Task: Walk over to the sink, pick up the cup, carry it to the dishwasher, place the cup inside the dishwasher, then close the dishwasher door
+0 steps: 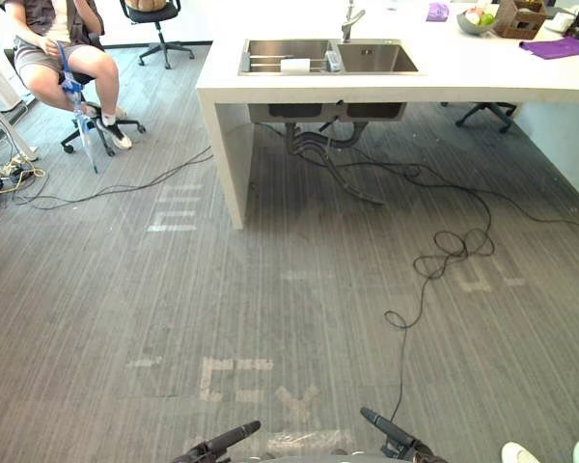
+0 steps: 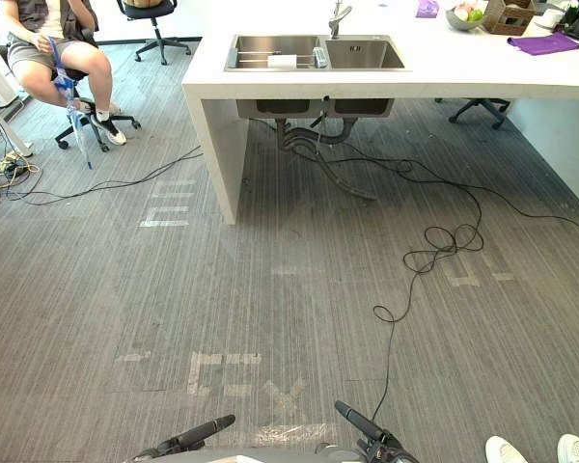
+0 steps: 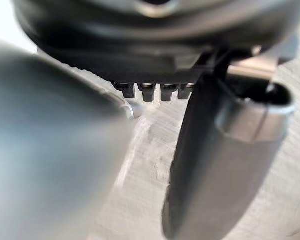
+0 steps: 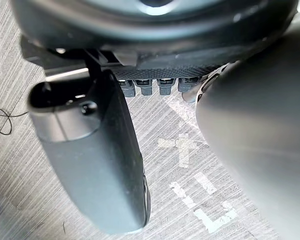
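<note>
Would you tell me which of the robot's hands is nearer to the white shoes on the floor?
Right. The right hand is just left of the white shoes; the left hand lies farther left, beyond it.

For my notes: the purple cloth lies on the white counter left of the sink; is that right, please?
Not quite: the purple cloth lies on the white counter right of the sink, as the left eye view shows.
</note>
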Controlling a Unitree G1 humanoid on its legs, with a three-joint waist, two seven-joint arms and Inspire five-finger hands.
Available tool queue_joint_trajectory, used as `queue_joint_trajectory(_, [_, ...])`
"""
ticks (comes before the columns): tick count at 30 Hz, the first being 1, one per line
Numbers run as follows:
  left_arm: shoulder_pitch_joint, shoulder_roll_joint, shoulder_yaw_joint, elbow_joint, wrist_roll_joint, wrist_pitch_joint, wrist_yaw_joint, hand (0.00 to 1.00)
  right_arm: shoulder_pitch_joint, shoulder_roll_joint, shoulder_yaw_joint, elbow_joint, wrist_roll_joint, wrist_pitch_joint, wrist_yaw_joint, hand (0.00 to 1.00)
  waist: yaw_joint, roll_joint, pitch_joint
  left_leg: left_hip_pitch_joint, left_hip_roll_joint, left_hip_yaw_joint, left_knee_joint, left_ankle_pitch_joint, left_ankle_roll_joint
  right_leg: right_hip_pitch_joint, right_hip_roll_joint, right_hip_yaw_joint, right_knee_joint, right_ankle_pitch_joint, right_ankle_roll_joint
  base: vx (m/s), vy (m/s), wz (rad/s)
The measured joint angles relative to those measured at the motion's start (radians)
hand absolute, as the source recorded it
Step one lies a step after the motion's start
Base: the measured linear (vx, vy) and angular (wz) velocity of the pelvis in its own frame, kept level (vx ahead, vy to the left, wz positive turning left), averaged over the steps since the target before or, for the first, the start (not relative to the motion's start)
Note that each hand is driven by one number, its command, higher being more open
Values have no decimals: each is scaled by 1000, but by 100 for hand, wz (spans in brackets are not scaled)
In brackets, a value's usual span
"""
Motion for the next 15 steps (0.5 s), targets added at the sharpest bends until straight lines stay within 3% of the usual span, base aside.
queue_joint_trajectory(4, [-16, -29, -3, -1, 93, -7, 20, 100, 2, 3, 0, -1, -40, -6, 21, 100, -17, 1, -1, 12, 2, 29, 6, -8, -10, 1, 1, 12, 0, 0, -1, -38, -17, -27])
queue_joint_trajectory(6, [-16, -27, -3, 3, 62, -8, 13, 100, 7, 4, -9, -1, -50, -9, 33, 100, -18, 1, -1, 14, 3, 35, 7, -8, -9, 1, 2, 12, 0, 2, -10, -34, -27, -8])
queue_joint_trajectory(11, [-5, 4, 5, 44, -187, -10, -62, 100, 19, 12, -40, 1, -75, -22, 53, 100, -14, 2, -3, 15, 3, 35, 7, -8, -3, 2, 4, 5, 0, 4, -52, -41, -24, 4])
queue_joint_trajectory(15, [-1, 7, 23, 66, -212, -18, -86, 100, 23, 11, -40, 1, -105, -23, 56, 100, -14, 2, -4, 24, 4, 36, 5, -4, 2, 8, 6, 4, -1, 5, -54, -44, -26, 0])
